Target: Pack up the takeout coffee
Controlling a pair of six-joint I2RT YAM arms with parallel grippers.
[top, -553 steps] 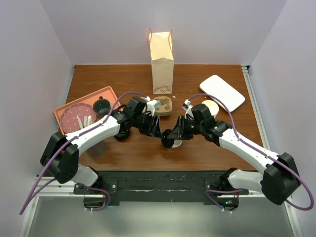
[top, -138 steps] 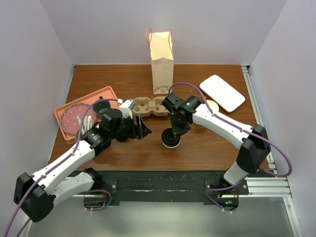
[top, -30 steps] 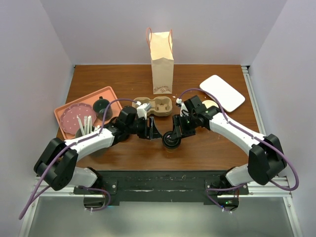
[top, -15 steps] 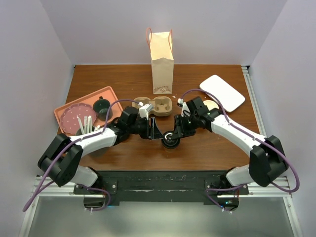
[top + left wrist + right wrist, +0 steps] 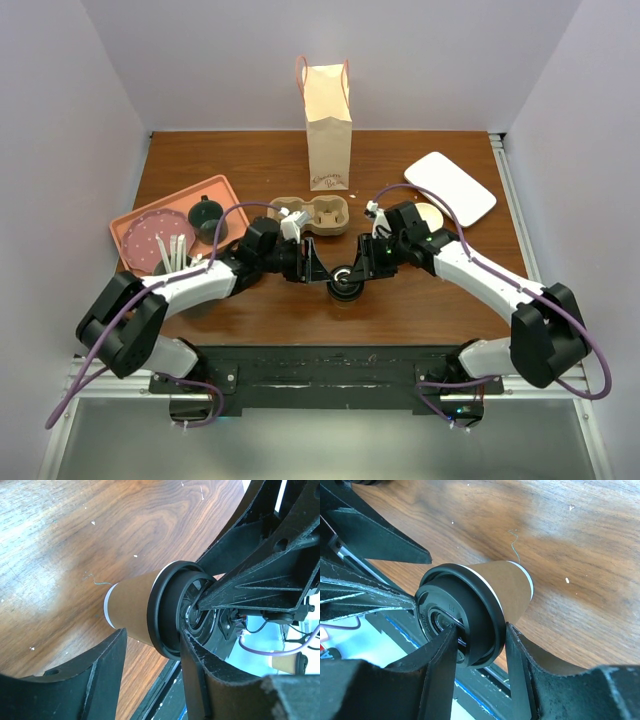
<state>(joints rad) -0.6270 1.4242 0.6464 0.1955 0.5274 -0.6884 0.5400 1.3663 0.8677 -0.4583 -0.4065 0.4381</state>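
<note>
The takeout coffee (image 5: 343, 283) is a tan paper cup with a black sip lid, at the table's near middle. My right gripper (image 5: 362, 268) is shut on its lid. In the right wrist view one finger presses the lid's top and the other the rim where it meets the cup wall (image 5: 512, 592); the gripper (image 5: 480, 630) pinches that edge. My left gripper (image 5: 318, 270) is open at the cup's left side. In the left wrist view (image 5: 152, 632) its jaws straddle the lid rim, one finger against the lid top, the other apart from the cup body (image 5: 132, 615).
A two-cup cardboard carrier (image 5: 315, 214) lies just behind the grippers, and a tall paper bag (image 5: 328, 125) stands behind it. A pink tray (image 5: 140, 215) with a dotted plate and a loose black lid (image 5: 205, 212) is at the left. Lidless cups (image 5: 427, 214) and a white lid (image 5: 450, 187) are at the right.
My left gripper is up against the cup. My right gripper has stayed on the lid, and the cup has shifted only slightly.
</note>
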